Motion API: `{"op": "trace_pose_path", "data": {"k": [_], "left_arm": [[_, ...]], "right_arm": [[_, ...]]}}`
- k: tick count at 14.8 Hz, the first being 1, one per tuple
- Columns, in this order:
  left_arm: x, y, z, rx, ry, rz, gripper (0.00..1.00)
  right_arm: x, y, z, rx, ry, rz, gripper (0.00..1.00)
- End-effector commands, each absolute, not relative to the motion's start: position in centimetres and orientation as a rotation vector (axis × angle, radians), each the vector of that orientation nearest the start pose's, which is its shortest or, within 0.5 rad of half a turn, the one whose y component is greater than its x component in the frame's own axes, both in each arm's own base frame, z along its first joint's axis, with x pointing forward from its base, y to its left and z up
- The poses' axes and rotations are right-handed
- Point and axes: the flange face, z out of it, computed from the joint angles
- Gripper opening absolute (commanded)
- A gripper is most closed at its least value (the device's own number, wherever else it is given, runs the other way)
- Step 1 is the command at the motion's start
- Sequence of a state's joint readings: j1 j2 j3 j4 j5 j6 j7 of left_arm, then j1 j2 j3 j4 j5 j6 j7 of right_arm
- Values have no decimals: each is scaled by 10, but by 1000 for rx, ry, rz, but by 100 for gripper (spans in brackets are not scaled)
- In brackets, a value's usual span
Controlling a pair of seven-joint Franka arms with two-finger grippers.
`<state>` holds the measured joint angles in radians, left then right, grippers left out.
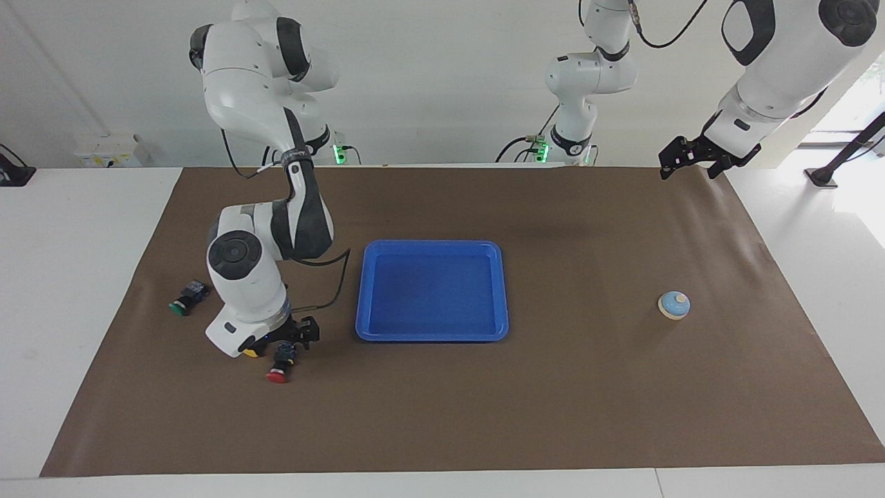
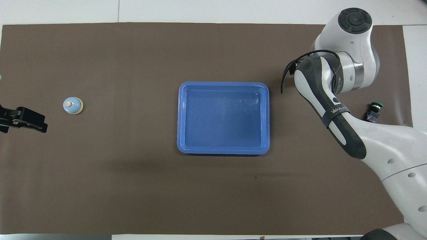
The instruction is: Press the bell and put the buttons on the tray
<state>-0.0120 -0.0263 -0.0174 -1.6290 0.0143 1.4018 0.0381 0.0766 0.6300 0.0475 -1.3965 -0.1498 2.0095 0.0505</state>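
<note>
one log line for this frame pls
right end effector: open, low over red button | left end effector: open, waiting | tray: empty | bell: untouched

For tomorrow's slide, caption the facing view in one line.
Right gripper low over the red button; blue tray empty; bell unpressed.

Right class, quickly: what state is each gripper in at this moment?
Left gripper: open, holding nothing, raised over the brown mat's side edge.
Right gripper: open, down at the red-capped push button.
</note>
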Motion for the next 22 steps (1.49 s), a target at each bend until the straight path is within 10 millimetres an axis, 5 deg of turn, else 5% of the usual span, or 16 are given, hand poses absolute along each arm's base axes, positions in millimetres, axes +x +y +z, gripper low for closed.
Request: {"op": "trace_pose_path", "data": {"k": [1,13,15,18,20,21,22], "left_arm": [[532,-16,592,-3115,73,271,100],[555,-23,591,-3124,78,96,100],[555,-23,593,-3126,80,84,100],[554,-24,591,-3125,75,107,100],[552,-25,591,-3125,73,112,100],[551,-26,592,-3125,75,112,100],[551,-26,592,-3124,75,115,100]], "right_arm": [[720,72,333,-3264,-241,-3,100],[713,78,302,-3268,-354,-45,96],[711,77,295,-3267,-355,-27,89],[706,77,291,-3268,-357,5,64],[702,78,290,-3270,-362,33,30],[700,78,288,-3269,-365,47,5],[700,81,289,-3270,-368,45,0]]}}
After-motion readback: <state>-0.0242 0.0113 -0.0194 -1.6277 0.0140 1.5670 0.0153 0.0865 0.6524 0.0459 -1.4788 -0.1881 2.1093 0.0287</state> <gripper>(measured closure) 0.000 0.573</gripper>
